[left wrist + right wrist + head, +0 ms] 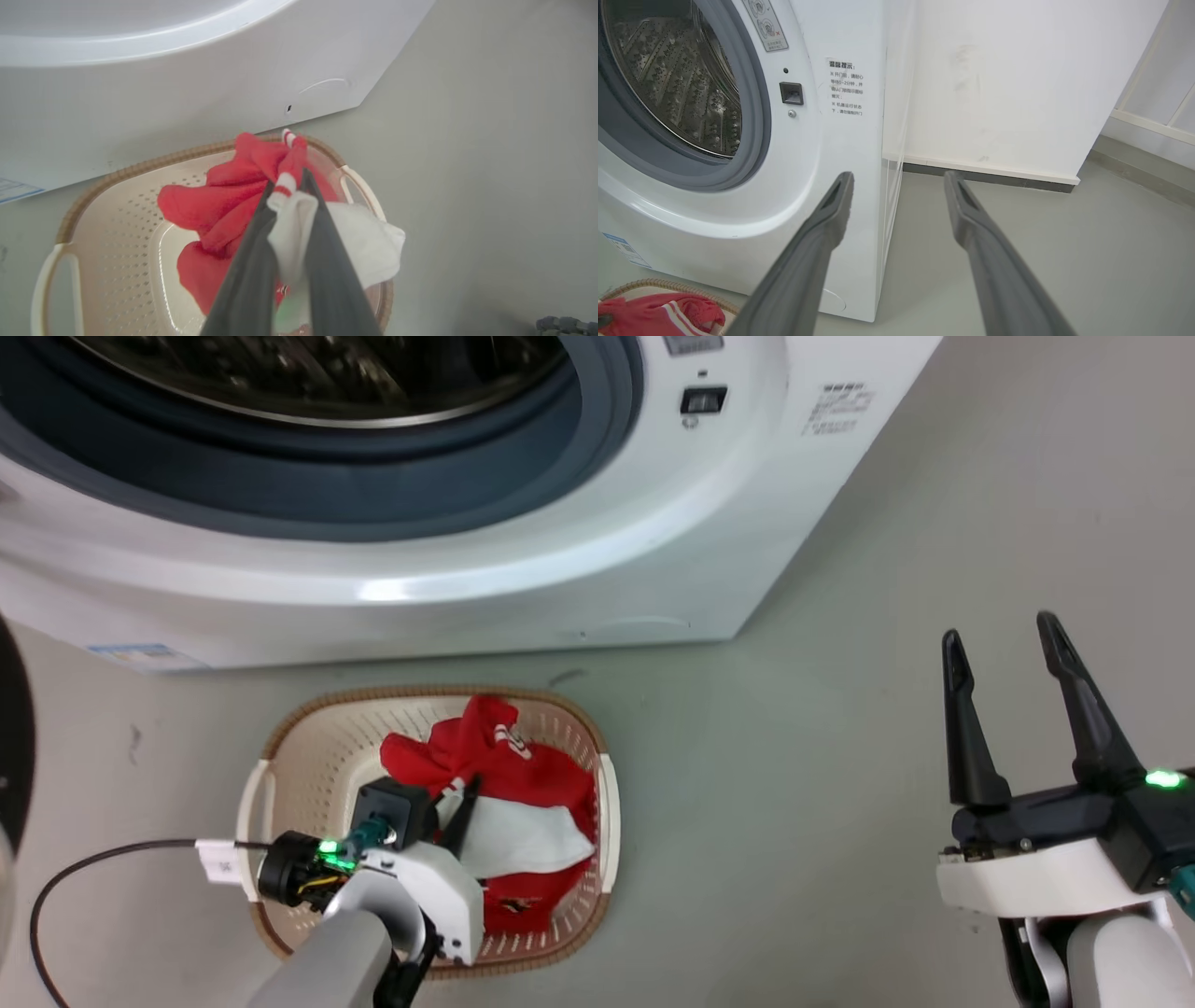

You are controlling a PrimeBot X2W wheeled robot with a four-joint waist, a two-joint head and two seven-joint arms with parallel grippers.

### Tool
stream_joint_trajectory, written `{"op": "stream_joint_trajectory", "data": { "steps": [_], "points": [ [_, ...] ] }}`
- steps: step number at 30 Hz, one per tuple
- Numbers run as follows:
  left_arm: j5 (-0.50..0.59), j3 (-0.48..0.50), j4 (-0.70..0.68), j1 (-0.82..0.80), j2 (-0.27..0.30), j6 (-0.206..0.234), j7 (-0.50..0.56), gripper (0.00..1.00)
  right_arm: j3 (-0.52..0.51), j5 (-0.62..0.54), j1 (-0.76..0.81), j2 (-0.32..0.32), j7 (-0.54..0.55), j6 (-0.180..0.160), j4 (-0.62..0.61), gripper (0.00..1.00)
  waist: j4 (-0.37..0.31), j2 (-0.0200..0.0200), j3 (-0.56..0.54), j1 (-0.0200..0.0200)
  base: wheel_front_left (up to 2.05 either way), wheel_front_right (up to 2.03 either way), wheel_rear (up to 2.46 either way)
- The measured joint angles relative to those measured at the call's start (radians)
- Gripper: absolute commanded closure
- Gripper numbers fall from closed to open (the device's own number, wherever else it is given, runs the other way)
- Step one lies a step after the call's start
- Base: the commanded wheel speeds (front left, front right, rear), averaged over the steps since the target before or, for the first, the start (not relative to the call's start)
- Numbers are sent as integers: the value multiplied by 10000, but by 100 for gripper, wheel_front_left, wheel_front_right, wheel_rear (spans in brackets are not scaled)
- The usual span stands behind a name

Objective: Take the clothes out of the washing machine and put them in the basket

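Note:
The cream basket with a brown rim stands on the floor in front of the washing machine. Red and white clothes lie inside it. My left gripper hangs over the basket, shut on a white and red fold of the clothes; the fingers pinch that fold in the left wrist view, above the basket. My right gripper stands open over bare floor to the right, holding nothing. In the right wrist view its fingertips are spread before the washing machine.
The machine's opening shows a grey rubber ring and a steel drum. A dark cable loops from my left gripper over the left side of the basket. A white wall with a baseboard stands right of the machine, with grey floor before it.

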Motion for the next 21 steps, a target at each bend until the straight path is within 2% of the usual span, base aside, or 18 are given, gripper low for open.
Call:
{"op": "stream_joint_trajectory", "data": {
  "steps": [7, 13, 16, 21],
  "points": [
    [-36, -125, 3267, -1446, -807, -570, -188, 100, 0, -10, -400, 2, -2, 2, -148, 0, -272, 0, 1059, 0, 0, 0, 0],
    [-123, -176, 5348, -2457, -1160, -721, -113, 100, -155, -10, -545, 0, 0, 0, -249, 0, -524, 0, 1779, 0, 0, 0, 0],
    [-79, -268, 6019, -2836, -1243, -721, 84, 100, -211, -8, -618, 0, 0, 2, -307, 0, -623, 0, 2098, 0, 0, 0, 0],
    [21, -472, 6391, -3180, -1459, -708, 541, 100, -234, 50, -746, 0, 0, 2, -339, 0, -683, 0, 2518, 0, 0, 0, 0]
  ]
}}
